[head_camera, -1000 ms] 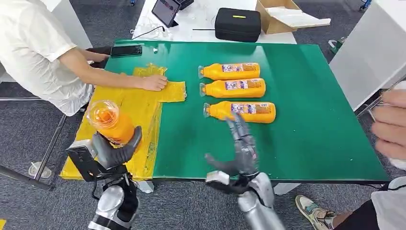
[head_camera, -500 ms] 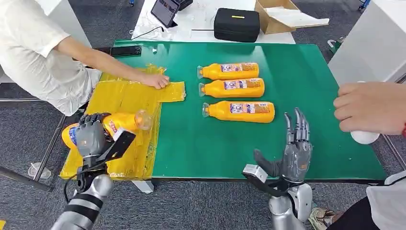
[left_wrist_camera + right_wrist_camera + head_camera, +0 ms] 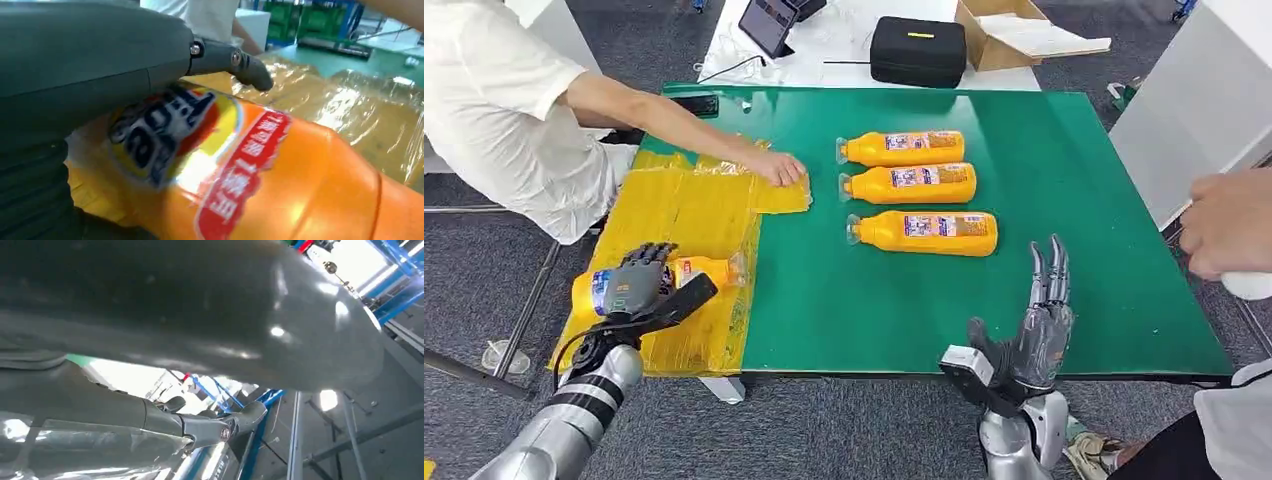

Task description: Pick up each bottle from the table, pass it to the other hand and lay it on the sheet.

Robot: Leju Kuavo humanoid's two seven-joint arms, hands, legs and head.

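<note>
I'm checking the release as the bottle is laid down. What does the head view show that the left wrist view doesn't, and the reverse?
Head view alone: three orange bottles lying in a row on the green table, the right robot hand open at the table's near edge, and a person's hand pressing the sheet's far end. Left wrist view alone: the released bottle's label up close, its print blurred. Both: the left robot hand open on an orange bottle over the yellow sheet.

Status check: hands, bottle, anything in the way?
Left hand open on bottle lying over sheet. Right hand open at table edge. Person's hand on sheet's far end.
</note>
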